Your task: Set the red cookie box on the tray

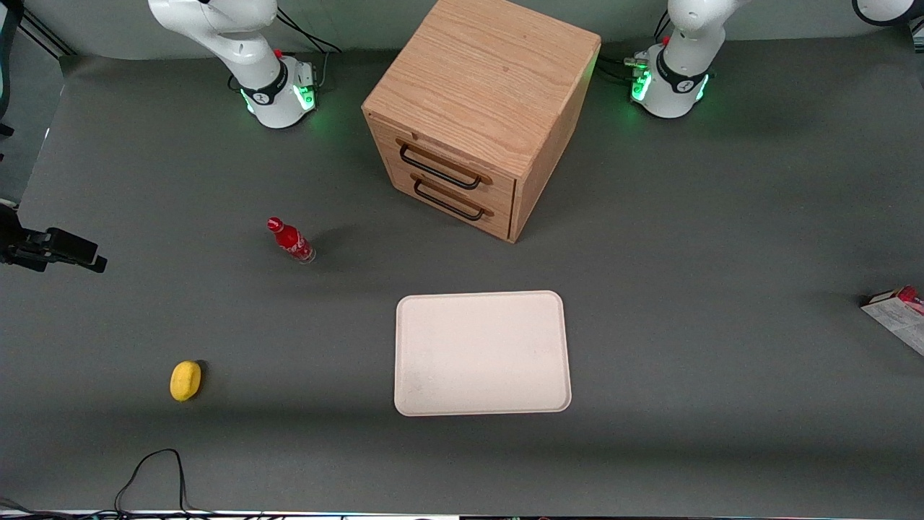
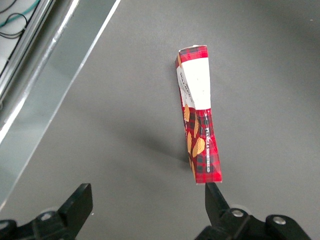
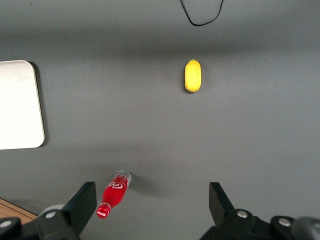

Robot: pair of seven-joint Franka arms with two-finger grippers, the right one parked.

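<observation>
The red cookie box point(image 2: 200, 125) rests on its narrow edge on the dark table, its red plaid edge with orange print facing the wrist camera. In the front view the red cookie box point(image 1: 897, 309) lies at the working arm's end of the table, partly cut off. My left gripper point(image 2: 147, 205) hovers above the table, open and empty. One fingertip point(image 2: 214, 196) only lines up with the box's near end in the wrist view, well above it, and the box is outside the gap. The gripper does not show in the front view. The cream-white tray point(image 1: 482, 354) lies empty mid-table, nearer the front camera than the cabinet.
A wooden drawer cabinet point(image 1: 476, 108) stands at the back middle. A small red bottle point(image 1: 291, 240) and a yellow fruit point(image 1: 185, 380) lie toward the parked arm's end. A black cable point(image 1: 151, 469) lies near the front edge. A metal table edge point(image 2: 45, 85) runs beside the box.
</observation>
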